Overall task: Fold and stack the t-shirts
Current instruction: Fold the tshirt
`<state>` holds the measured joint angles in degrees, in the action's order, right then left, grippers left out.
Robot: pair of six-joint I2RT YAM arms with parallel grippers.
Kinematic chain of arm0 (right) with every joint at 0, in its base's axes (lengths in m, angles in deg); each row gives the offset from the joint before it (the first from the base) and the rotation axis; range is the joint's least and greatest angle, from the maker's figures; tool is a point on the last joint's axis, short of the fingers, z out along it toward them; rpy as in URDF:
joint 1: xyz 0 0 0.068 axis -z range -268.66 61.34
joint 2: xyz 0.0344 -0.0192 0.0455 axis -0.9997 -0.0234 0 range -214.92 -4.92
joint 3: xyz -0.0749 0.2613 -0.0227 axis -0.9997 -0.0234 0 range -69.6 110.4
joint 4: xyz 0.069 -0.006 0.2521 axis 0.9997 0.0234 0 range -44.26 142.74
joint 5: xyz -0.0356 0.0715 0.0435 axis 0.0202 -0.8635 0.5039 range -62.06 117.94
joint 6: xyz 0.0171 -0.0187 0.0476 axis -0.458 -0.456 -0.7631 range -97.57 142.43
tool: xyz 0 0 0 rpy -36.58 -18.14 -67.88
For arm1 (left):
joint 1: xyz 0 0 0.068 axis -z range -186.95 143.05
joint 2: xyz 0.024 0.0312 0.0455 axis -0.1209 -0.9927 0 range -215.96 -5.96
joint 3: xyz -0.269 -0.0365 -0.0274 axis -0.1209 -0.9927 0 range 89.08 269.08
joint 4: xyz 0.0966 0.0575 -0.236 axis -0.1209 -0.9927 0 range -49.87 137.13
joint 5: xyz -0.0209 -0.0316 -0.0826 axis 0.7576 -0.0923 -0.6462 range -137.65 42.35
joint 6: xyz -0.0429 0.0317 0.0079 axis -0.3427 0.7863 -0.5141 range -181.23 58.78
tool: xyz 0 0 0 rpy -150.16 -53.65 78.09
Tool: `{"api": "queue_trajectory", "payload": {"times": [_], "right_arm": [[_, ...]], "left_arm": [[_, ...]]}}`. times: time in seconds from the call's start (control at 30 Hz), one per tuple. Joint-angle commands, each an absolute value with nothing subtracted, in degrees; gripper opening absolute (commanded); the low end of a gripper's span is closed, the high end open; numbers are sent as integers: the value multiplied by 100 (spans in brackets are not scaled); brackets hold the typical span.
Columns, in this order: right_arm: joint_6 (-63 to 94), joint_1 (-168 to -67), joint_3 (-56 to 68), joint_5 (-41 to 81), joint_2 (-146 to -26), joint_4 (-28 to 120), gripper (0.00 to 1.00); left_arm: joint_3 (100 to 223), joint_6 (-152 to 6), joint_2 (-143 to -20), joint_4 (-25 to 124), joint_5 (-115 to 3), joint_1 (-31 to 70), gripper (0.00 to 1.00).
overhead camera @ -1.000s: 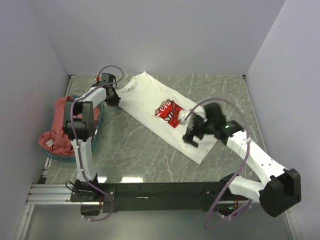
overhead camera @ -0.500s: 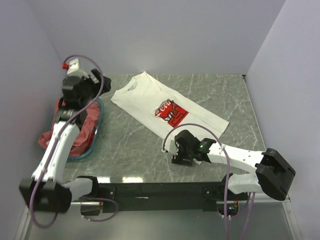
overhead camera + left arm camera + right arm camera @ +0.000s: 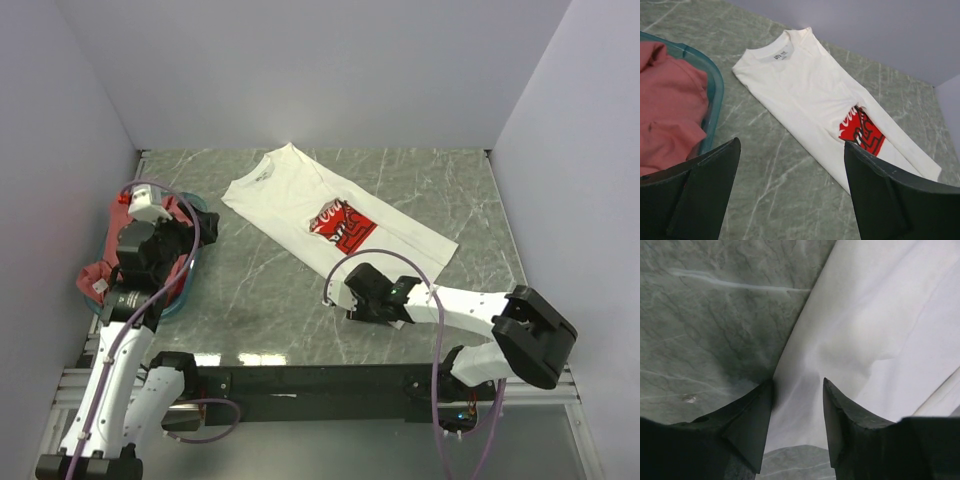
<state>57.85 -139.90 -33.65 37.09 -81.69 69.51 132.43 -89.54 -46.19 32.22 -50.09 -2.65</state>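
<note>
Your left gripper (image 3: pixel 791 145) spread wide above the teal plastic basket (image 3: pixel 715 86), crumpled salmon-red tee (image 3: pixel 670 110) heaped inside, smooth white tee (image 3: pixel 290 195) with red square print folded long on the veined green marble table (image 3: pixel 260 290), your right gripper (image 3: pixel 797 385) half-narrowed astride its puckered hem, grip impossible to tell

Spread t-shirt (image 3: pixel 300 195) lay diagonally across the middle of the table (image 3: pixel 260 290), collar toward the far left, basket (image 3: pixel 717 92) at the table's left edge, crumpled t-shirt (image 3: pixel 667 115) inside it, left hand (image 3: pixel 790 145) above the basket, right hand (image 3: pixel 797 405) at the spread t-shirt's near edge.
</note>
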Motion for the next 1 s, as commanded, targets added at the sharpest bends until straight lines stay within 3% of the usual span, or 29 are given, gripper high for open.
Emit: {"api": "queue_trajectory", "payload": {"times": [0.0,0.17,0.27,0.33,0.37,0.53,0.57,0.7,0.77,0.97], "right_arm": [[5715,-14043,-3312,3823,-8428,7131,50],[5671,-14043,-3294,3831,-8578,7211,49],[5662,-14043,-3260,3743,-8613,7307,42],[5653,-14043,-3155,3577,-8578,7439,29],[5653,-14069,-3136,3341,-8543,7483,16],[5697,-14262,-2864,2646,-8517,7720,6],[5706,-14323,-2820,2531,-8517,7764,0],[5750,-14823,-2548,1995,-8560,7835,0],[5741,-15044,-2241,1907,-8709,7870,0],[5592,-15791,-1134,1503,-9825,7931,2]], "left_arm": [[13180,-9058,-4288,3368,-5511,-290,90],[13171,-8716,-3945,3492,-6012,-290,90],[13206,-8619,-3839,3457,-6303,-290,90],[13197,-8654,-3778,3448,-6505,-290,90],[13171,-8662,-3743,3465,-6549,-290,90],[13118,-8707,-3444,3510,-6707,-290,90],[13153,-8689,-3409,3483,-6742,-290,90],[13232,-8584,-3373,3430,-7014,-290,91],[13250,-8575,-3399,3474,-7172,-290,97],[13337,-8540,-3601,3510,-7761,-290,99]]}}
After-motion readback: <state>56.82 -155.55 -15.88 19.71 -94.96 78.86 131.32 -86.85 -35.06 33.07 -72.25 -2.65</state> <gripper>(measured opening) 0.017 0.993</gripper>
